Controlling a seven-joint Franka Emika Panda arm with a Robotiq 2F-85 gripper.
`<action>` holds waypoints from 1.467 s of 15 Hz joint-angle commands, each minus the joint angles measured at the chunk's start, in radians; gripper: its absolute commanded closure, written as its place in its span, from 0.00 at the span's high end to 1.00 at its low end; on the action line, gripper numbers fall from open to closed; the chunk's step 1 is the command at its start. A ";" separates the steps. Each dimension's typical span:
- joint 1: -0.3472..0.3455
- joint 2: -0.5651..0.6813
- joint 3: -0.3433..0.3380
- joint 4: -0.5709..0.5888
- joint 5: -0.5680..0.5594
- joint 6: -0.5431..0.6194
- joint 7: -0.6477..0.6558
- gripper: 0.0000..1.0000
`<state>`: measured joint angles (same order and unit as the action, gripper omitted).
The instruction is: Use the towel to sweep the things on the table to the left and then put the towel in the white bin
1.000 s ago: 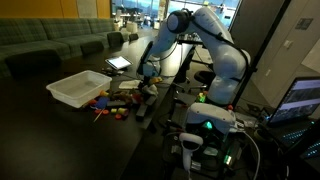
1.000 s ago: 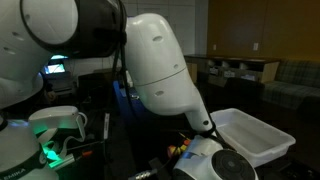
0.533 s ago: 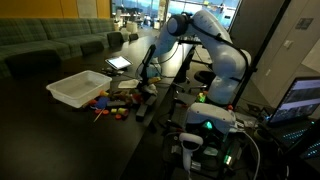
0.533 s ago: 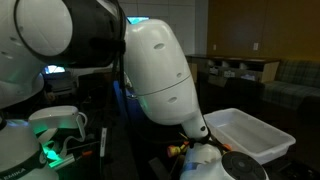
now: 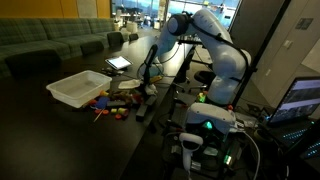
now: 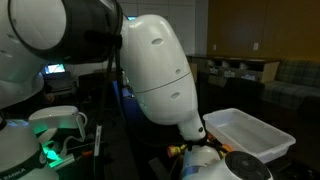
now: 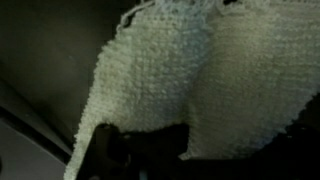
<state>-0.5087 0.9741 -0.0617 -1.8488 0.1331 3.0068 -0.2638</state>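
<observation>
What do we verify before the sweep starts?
1. Towel under the gripper, filling the wrist view: ok.
2. Firm grip on towel: cannot tell, the jaws are dark and blurred.
3. Toy pieces lying unswept on the table: ok.
4. White bin with no towel in it: ok.
5. Tablet apart from the pieces: ok.

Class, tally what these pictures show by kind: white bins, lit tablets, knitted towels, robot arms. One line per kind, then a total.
white bin: 1
lit tablet: 1
towel: 1
robot arm: 1
Total: 4
</observation>
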 commanded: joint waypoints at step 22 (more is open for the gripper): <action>0.276 -0.193 -0.204 -0.396 -0.079 -0.062 0.200 0.01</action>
<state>-0.2704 0.8341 -0.2787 -2.1969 0.0832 2.9882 -0.1022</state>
